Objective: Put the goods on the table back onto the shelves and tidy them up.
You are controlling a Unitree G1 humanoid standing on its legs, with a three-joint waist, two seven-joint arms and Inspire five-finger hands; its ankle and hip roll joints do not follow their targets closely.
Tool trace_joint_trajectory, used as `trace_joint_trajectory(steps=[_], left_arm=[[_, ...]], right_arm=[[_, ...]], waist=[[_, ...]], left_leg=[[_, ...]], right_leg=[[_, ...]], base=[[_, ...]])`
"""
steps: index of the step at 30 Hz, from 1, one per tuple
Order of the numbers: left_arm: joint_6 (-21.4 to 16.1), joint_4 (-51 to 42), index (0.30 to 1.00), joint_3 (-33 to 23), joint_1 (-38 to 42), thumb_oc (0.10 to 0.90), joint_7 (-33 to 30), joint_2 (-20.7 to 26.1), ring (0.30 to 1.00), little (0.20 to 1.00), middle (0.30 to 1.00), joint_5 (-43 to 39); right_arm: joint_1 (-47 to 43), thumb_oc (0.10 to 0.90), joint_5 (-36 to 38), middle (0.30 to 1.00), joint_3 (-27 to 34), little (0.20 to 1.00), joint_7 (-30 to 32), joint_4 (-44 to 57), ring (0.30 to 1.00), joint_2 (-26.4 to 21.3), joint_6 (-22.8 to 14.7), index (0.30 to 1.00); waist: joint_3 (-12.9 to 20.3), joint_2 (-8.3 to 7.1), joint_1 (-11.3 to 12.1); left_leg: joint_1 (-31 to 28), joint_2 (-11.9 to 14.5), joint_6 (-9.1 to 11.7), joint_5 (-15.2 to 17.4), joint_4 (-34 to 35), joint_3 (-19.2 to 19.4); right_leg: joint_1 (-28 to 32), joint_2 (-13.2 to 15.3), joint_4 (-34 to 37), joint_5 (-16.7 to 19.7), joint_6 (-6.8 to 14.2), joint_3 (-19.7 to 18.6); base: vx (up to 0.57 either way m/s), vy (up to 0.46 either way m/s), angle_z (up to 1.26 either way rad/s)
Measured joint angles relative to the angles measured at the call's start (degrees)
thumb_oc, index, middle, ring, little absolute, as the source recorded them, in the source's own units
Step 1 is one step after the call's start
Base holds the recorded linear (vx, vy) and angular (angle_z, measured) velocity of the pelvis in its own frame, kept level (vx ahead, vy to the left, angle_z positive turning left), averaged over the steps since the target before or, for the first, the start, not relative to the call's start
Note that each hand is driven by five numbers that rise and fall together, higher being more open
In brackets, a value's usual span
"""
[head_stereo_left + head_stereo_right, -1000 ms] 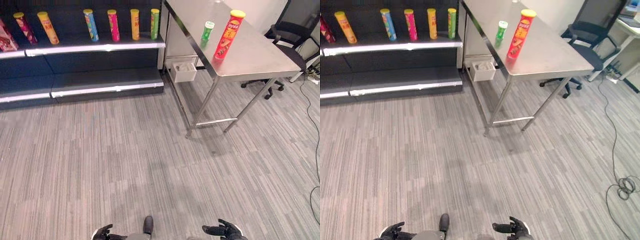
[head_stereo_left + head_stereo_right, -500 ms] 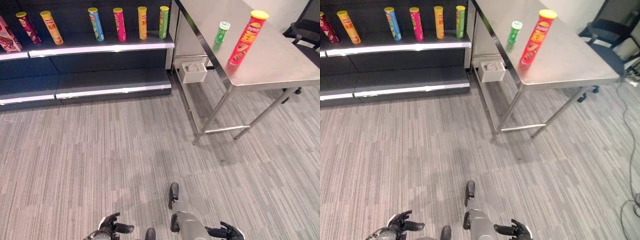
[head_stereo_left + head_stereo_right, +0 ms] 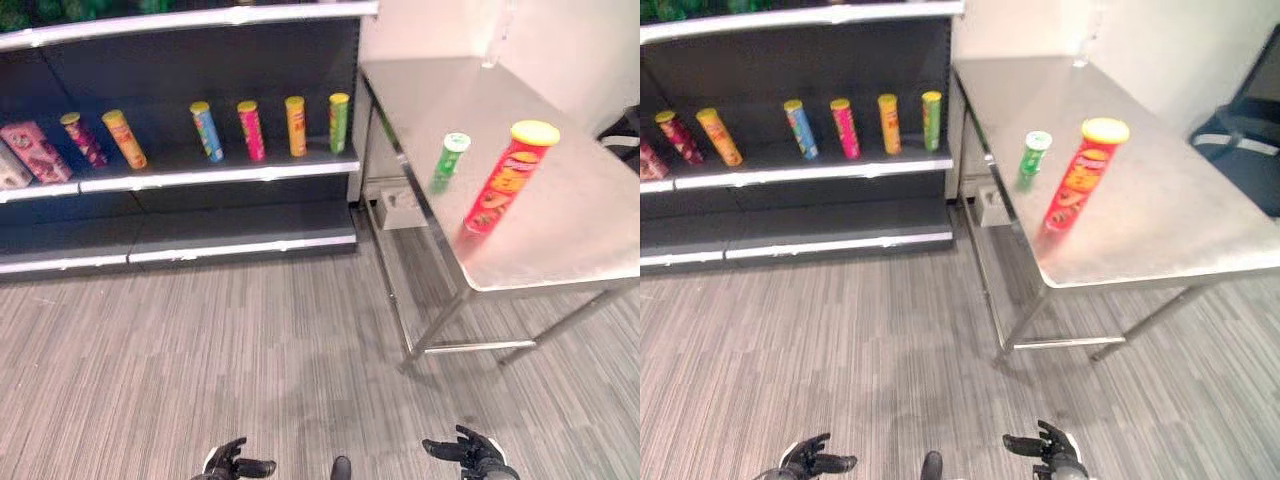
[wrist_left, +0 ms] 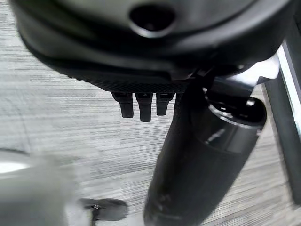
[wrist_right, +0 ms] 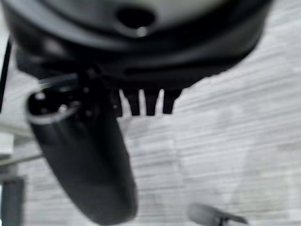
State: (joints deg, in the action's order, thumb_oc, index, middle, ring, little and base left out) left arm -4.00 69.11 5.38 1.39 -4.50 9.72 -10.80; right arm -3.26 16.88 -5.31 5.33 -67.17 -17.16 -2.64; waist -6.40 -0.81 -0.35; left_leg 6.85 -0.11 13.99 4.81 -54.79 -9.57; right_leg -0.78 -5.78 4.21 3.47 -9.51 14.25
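- Two goods stand upright on the table: a tall red can with a yellow lid, and a short green can just beside it, nearer the shelf.
- Six cans already stand in a row on the shelf, with a pink box at the row's far left end.
- Left hand and right hand hang low over the floor, fingers spread and relaxed, holding nothing.
- Step in hand, as I judge it: the approach; nothing is picked up yet.
- Next move calls for closing on the table's near edge, then raising the right hand to the red can.
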Motion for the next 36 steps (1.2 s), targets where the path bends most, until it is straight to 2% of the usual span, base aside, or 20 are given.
trace_joint_trajectory(steps=[1,3,4,6,7,8,9,11,13,15,16,19,21,24,27,28,30,32,34,36], left_arm=[[0.4,-0.1,0.9,-1.7,0.2,0.8,0.4,0.3,0.9,0.9,0.9,-0.8],[0.1,-0.9,0.9,-1.7,1.1,0.8,0.2,1.8,0.9,0.9,0.9,-1.4],[-0.1,-1.7,0.9,-1.5,1.7,0.8,0.2,2.4,0.9,0.9,0.9,-1.6],[-0.1,-2.2,0.9,-1.1,2.6,0.8,0.1,2.5,0.9,0.9,0.9,-1.5],[-0.1,-2.2,0.9,-1.0,2.4,0.8,0.1,2.3,0.9,0.9,0.9,-1.4],[0.0,-2.1,0.9,-0.9,2.6,0.8,0.2,2.1,0.9,0.9,0.9,-1.4],[0.1,-1.7,0.9,-0.4,2.6,0.8,0.3,1.8,0.9,0.9,0.9,-1.4],[0.1,-1.4,0.9,0.1,2.7,0.8,0.2,1.6,0.9,0.9,0.9,-1.6],[-0.2,-0.7,0.9,0.1,2.7,0.8,0.2,1.4,0.9,0.9,0.9,-2.5],[-0.8,-0.9,0.9,0.2,1.6,0.8,0.3,1.2,0.9,0.9,0.9,-2.5],[-0.7,-1.4,0.9,0.0,1.1,0.8,0.2,1.1,0.9,0.9,0.9,-2.5],[-0.6,-1.0,0.9,0.2,0.7,0.8,0.1,1.4,0.9,0.9,0.9,-2.3],[-0.5,-0.5,0.9,0.4,1.2,0.8,0.1,2.3,0.9,0.9,0.9,-2.1],[-0.6,-0.4,0.9,0.8,1.9,0.8,0.0,3.1,0.9,0.9,0.9,-2.1],[-0.1,0.1,0.9,1.5,3.1,0.8,0.1,3.5,0.9,0.9,0.9,-2.1],[0.2,0.3,0.9,3.0,2.8,0.8,0.1,3.8,0.9,0.9,0.9,-2.1],[0.2,-0.1,0.9,3.5,2.7,0.8,0.0,4.3,0.9,0.9,0.9,-2.1],[0.3,-0.1,0.9,3.7,2.9,0.8,0.1,4.5,0.9,0.9,0.9,-2.1],[0.5,-0.1,0.9,3.3,2.4,0.8,0.1,4.6,0.9,0.9,0.9,-2.1],[0.5,0.9,0.9,3.4,2.5,0.8,-0.3,5.0,0.9,0.9,0.9,-1.4]], right_arm=[[0.1,0.8,0.0,0.9,0.0,0.9,0.0,0.1,0.9,0.5,0.2,0.9],[-0.4,0.8,0.1,0.9,-0.5,0.9,0.0,-0.1,0.9,1.0,0.2,0.9],[-0.9,0.8,0.2,0.9,-0.6,0.9,0.1,-0.3,0.9,1.4,0.5,0.9],[-0.9,0.8,0.2,0.9,-1.0,0.9,0.0,-0.7,0.9,1.4,0.6,0.9],[-1.0,0.8,0.2,0.9,-1.8,0.9,0.0,-1.3,0.9,1.4,0.6,0.9],[-1.5,0.8,0.2,0.9,-2.1,0.9,0.0,-1.5,0.9,1.4,0.6,0.9],[-1.2,0.8,0.2,0.9,-2.1,0.9,0.0,-2.2,0.9,1.3,0.8,0.9],[-1.1,0.8,0.1,0.9,-2.1,0.9,0.0,-2.4,0.9,1.3,0.9,0.9],[-0.3,0.8,0.0,0.9,-1.3,0.9,0.1,-2.6,0.9,1.3,0.9,0.9],[1.1,0.8,-0.1,0.9,-0.8,0.9,0.1,-2.6,0.9,0.8,0.8,0.9],[1.2,0.8,-0.3,0.9,-0.2,0.9,0.1,-2.8,0.9,1.1,0.5,0.9],[0.9,0.8,-0.5,0.9,0.3,0.9,0.1,-2.7,0.9,1.3,0.5,0.9],[1.0,0.8,-0.7,0.9,1.0,0.9,0.0,-2.9,0.9,2.6,0.7,0.9],[1.3,0.8,-0.6,0.9,1.3,0.9,-0.1,-2.7,0.9,3.6,0.7,0.9],[1.1,0.8,-0.6,0.9,1.4,0.9,-0.1,-3.7,0.9,3.6,0.8,0.9],[1.1,0.8,-0.6,0.9,1.3,0.9,0.0,-3.3,0.9,3.7,0.8,0.9],[1.6,0.8,-0.5,0.9,1.2,0.9,0.0,-3.4,0.9,4.0,0.9,0.9],[1.9,0.8,-0.5,0.9,1.7,0.9,0.2,-3.4,0.9,4.2,0.7,0.9],[2.0,0.8,-0.5,0.9,2.4,0.9,0.2,-3.4,0.9,4.1,0.7,0.9],[1.5,0.8,-0.5,0.9,2.4,0.9,0.1,-3.7,0.9,4.0,0.8,0.9]], waist=[[-0.2,-0.81,0.3],[-2.3,-2.04,1.0],[-3.3,-2.51,1.1],[-4.7,-1.97,1.0],[-5.2,-1.7,1.0],[-5.3,-0.88,1.0],[-5.4,-0.48,1.1],[-6.4,0.03,1.3],[-6.4,0.77,1.3],[-5.7,1.75,2.5],[-5.2,0.86,2.6],[-4.9,0.45,2.4],[-4.4,-0.37,2.4],[-4.0,-0.17,1.6],[-4.0,0.97,0.7],[-3.9,0.67,0.1],[-3.9,-0.88,-0.5],[-4.3,-1.05,-0.5],[-4.2,-1.13,-0.3],[-4.5,-1.7,-0.5]], left_leg=[[2.5,0.3,-0.5,-0.2,-0.4,0.8],[8.1,1.2,-3.8,0.3,0.9,3.4],[9.0,1.5,-5.4,1.3,9.4,5.6],[8.9,2.6,-5.4,0.9,20.0,7.1],[7.6,2.5,-5.2,0.0,31.5,7.2],[7.4,2.6,-4.9,-1.5,37.4,6.5],[5.4,2.2,-3.7,-4.9,51.4,4.1],[4.9,2.3,-3.4,-8.5,58.4,2.4],[5.2,2.4,-2.2,-9.5,59.4,2.8],[3.5,3.4,-4.3,-10.0,59.2,3.0],[2.5,1.0,-6.4,-12.4,58.1,3.1],[0.0,-1.5,-10.2,-15.4,59.4,3.4],[-1.6,-3.1,-12.9,-14.7,60.0,6.2],[-2.5,-3.2,-15.5,-13.7,59.9,7.1],[-3.6,-2.1,-16.8,-12.9,59.9,7.4],[-4.6,-2.2,-17.1,-12.7,59.9,7.2],[-4.9,-3.3,-18.4,-11.9,59.6,7.5],[-5.2,-3.5,-19.7,-11.4,59.1,8.2],[-5.8,-2.8,-19.7,-11.3,59.8,8.7],[-5.6,-2.7,-19.2,-11.0,59.9,9.1]], right_leg=[[0.7,0.6,0.0,-0.5,-0.3,-0.1],[2.5,1.5,0.2,-1.6,-0.1,-0.6],[3.9,2.2,1.1,-1.6,1.1,-1.0],[5.5,2.4,1.0,-1.6,1.2,-0.9],[6.2,2.4,1.1,-2.0,2.0,-1.7],[6.7,2.3,1.2,-2.5,2.6,-2.1],[6.7,2.1,1.1,-3.3,4.5,-2.8],[8.2,2.0,1.2,-4.1,5.5,-3.7],[9.7,2.1,1.2,-5.0,5.8,-3.7],[11.0,1.9,1.1,-6.4,7.5,-6.4],[12.0,4.3,1.5,-7.7,9.4,-8.4],[12.2,7.2,0.1,-8.5,13.0,-10.2],[12.1,10.0,-1.6,-8.5,14.4,-11.3],[8.9,10.5,-8.5,-10.1,17.8,-11.5],[0.2,10.1,-27.3,-10.9,18.9,-12.0],[-5.5,10.9,-39.2,-11.7,20.3,-12.4],[-9.2,12.8,-42.9,-12.3,20.5,-12.7],[-11.1,14.8,-40.6,-12.2,19.6,-10.8],[-9.8,16.7,-25.6,-11.0,19.7,-5.9],[-9.5,16.6,-12.5,-7.5,20.7,-4.6]], base=[[0.22,-0.133,-0.16],[0.28,-0.039,-0.06],[0.24,0.032,-0.1],[0.21,0.062,-0.21],[0.2,0.068,-0.35],[0.34,0.12,-0.35],[0.23,0.079,-0.19],[0.25,0.124,-0.18],[0.15,0.117,-0.08],[0.21,0.193,-0.54],[0.16,0.164,-0.7],[0.16,0.185,-0.65],[0.14,0.263,-0.61],[0.07,0.195,-0.25],[0.02,0.178,-0.07],[0.06,0.14,0.08],[0.1,0.105,0.15],[0.1,-0.04,0.02],[0.18,-0.082,-0.16],[0.15,-0.041,-0.15]])
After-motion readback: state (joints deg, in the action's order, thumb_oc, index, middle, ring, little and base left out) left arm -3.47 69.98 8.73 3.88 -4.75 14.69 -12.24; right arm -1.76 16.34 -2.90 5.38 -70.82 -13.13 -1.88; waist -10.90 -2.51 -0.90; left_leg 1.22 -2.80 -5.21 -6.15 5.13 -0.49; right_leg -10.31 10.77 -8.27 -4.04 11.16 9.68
